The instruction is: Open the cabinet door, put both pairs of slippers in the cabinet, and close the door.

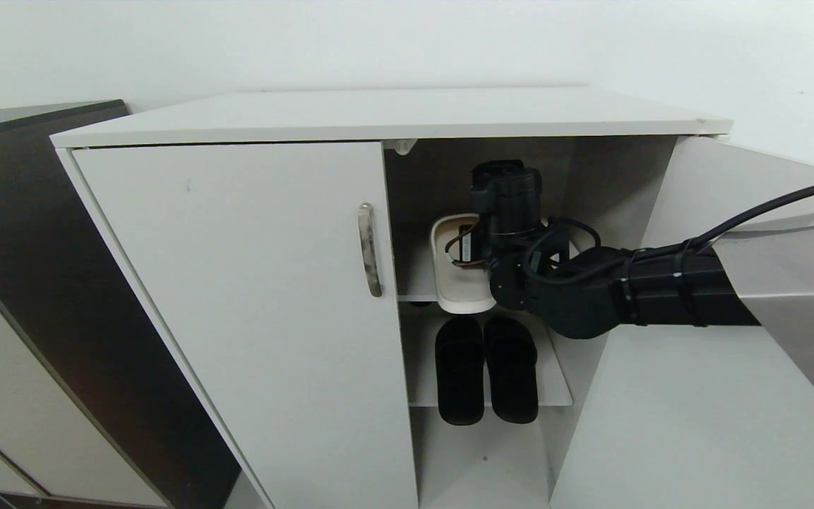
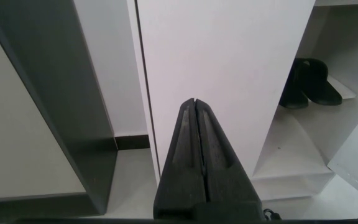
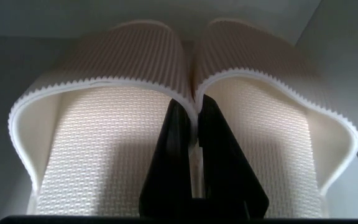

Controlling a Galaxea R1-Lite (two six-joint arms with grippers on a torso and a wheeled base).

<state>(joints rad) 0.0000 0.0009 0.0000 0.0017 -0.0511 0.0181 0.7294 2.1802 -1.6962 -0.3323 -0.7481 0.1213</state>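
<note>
Foam seems the stuff of the white slippers: light, springy, easily squashed. The right tool pinches their touching inner walls together on the upper shelf, heels overhanging its edge, little headroom. Below lie the black slippers. The left tool is closed, empty.

The white cabinet has its right door swung open and its left door shut. Black slippers lie side by side on the lower shelf. Ribbed cream slippers sit pressed together at the upper shelf's front edge.
</note>
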